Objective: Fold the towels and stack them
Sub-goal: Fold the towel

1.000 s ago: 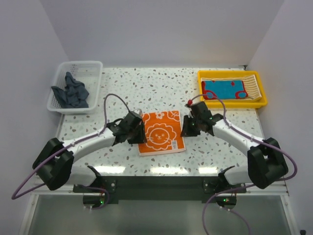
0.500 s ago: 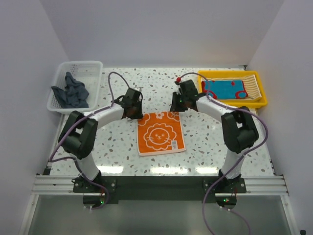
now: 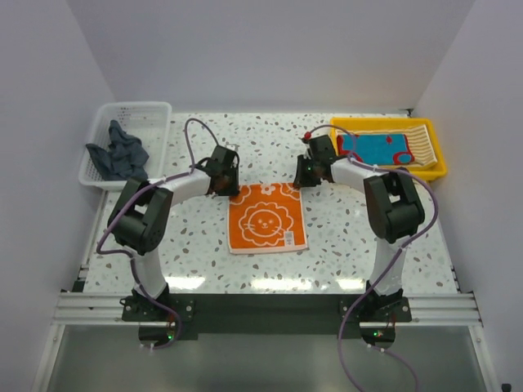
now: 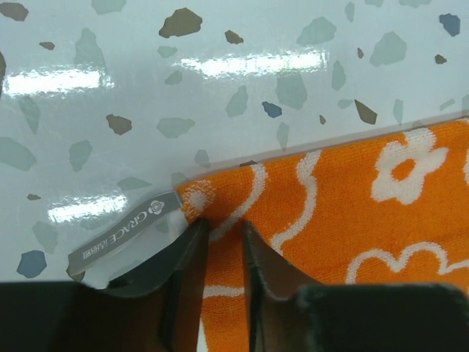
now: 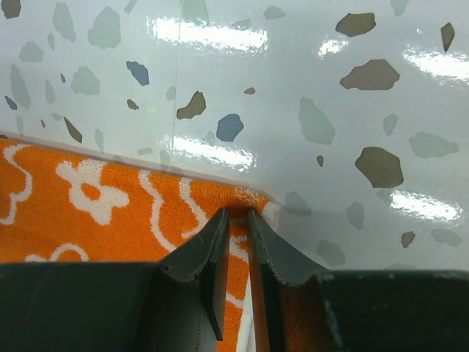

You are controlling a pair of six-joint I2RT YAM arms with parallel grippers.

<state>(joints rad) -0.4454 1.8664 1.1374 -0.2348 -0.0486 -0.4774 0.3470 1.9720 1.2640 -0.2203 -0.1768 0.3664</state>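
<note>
An orange towel [image 3: 265, 224] with a white lion face and flowers lies flat at the table's centre. My left gripper [image 3: 230, 188] is part open around its far left corner, next to a grey label [image 4: 124, 231]; orange cloth [image 4: 352, 205] fills the narrow gap in the left gripper [image 4: 223, 224]. My right gripper [image 3: 301, 184] is slightly open at the far right corner, and in the wrist view the right gripper's fingers are at the orange cloth's edge. A dark blue-grey towel [image 3: 118, 155] lies crumpled. A teal towel [image 3: 377, 149] with red marks rests on a tan striped towel [image 3: 421, 139].
The white mesh basket [image 3: 159, 122] holding the dark towel stands at the back left. The yellow tray [image 3: 439, 167] with the teal and striped towels stands at the back right. Both arms arch over the speckled table [image 3: 261, 139] on either side of the orange towel.
Both grippers went from the towel's sides to its far corners. The left jaws narrowed at the corner but are still part open. The towel has shifted slightly away from the bases.
</note>
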